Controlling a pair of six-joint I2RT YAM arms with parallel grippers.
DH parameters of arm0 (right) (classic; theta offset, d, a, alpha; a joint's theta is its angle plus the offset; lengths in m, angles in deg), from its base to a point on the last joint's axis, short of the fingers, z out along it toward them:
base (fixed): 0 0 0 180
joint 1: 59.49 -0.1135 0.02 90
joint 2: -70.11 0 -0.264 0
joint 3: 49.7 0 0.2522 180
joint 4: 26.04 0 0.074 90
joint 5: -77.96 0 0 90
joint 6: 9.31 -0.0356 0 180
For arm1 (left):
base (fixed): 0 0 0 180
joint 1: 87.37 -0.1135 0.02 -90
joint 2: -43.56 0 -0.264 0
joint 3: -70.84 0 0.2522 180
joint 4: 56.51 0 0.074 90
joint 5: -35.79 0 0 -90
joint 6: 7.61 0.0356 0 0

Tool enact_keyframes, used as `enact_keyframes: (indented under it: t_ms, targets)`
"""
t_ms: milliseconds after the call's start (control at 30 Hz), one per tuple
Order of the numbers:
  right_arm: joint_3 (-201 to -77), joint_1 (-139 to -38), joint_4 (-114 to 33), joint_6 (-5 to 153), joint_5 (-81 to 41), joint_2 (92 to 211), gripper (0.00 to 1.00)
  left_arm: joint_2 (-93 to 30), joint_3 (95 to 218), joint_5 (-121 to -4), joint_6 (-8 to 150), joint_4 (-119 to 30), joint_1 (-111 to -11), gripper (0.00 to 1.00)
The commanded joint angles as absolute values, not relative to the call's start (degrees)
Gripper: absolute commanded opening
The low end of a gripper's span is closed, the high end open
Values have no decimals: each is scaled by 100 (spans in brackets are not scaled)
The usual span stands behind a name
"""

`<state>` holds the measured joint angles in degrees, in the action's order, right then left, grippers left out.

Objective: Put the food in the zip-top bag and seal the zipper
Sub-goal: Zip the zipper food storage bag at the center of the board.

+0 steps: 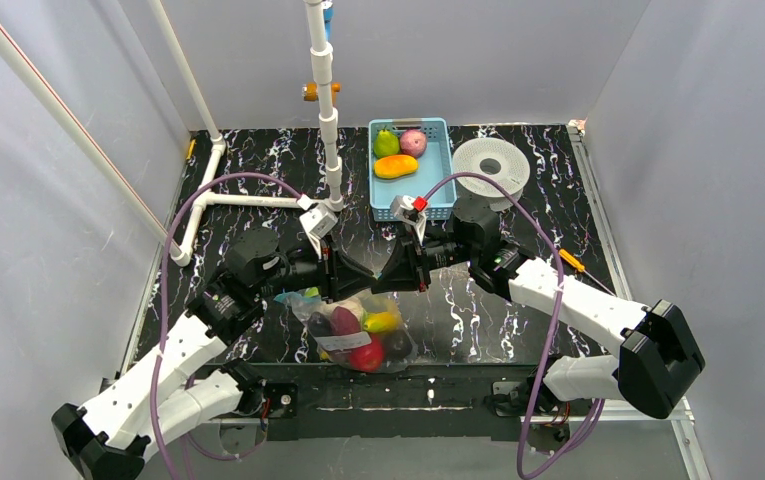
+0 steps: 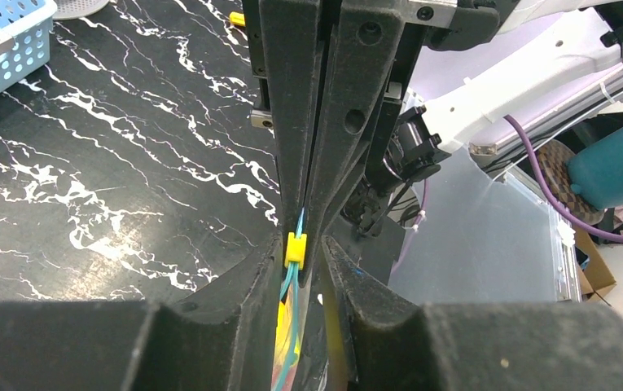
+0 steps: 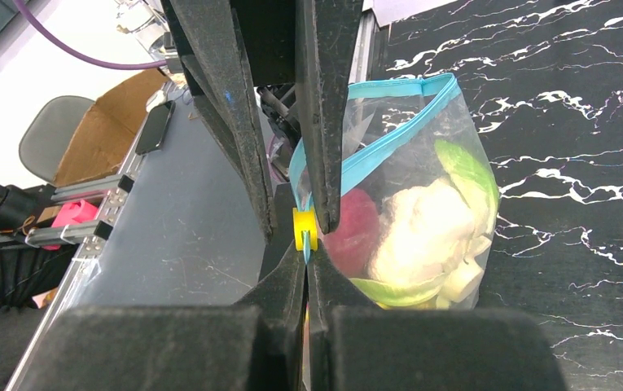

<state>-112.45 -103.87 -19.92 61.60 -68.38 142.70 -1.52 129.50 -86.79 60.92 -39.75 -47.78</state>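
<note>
**Grippers.** The right gripper (image 3: 306, 273) is pressed together, pinching the zipper (image 3: 373, 152) just below the one yellow slider (image 3: 304, 230). The left gripper (image 2: 301, 259) meets it head-on. Its two fingers stand narrowly spread, one on each side of that slider. Whether they actually press on it cannot be told.

**Zip-top bag.** One zip-top bag (image 3: 397, 110) hangs from the pinched strip, at lower centre of the top view, with its body in the air above the counter (image 1: 458, 310). The blue rim still gapes to the right of the slider in the right wrist view.

**Contents of the bag, counted:**
- one red apple (image 1: 366, 355)
- one yellow banana (image 1: 381, 321)
- one dark purple eggplant (image 1: 323, 323)
- one pale cauliflower (image 3: 422, 228) with green leaves

Further dark and red shapes show through the crinkled plastic, too unclear to name or count.

**Surroundings.** One light-blue basket (image 1: 438, 125) sits at upper centre of the top view, well apart from the bag. It holds three pieces:
- one green pear (image 1: 386, 143)
- one pink-red round fruit (image 1: 413, 142)
- one orange-yellow mango (image 1: 395, 166)

One white spool (image 1: 491, 165) lies just beside the basket on its right. One white pipe frame (image 1: 328, 120) stands on the counter at upper left.
</note>
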Motion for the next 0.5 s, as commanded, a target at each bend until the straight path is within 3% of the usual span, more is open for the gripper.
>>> enact_keyframes:
  t_ms: [0, 200, 467]
  targets:
    - [-11575, -10392, -1772, 6214, -6961, 14185, 1, -243, 13009, -8777, 6089, -4046, -4780, 23]
    - [-11575, -10396, -1793, 6234, -6952, 14188, 1, -320, 13039, -8830, 6102, -4082, -4780, 22]
    - [-11481, -10413, -1747, 6319, -6768, 14155, 1, 56, 12841, -8534, 6208, -4150, -4775, 0]
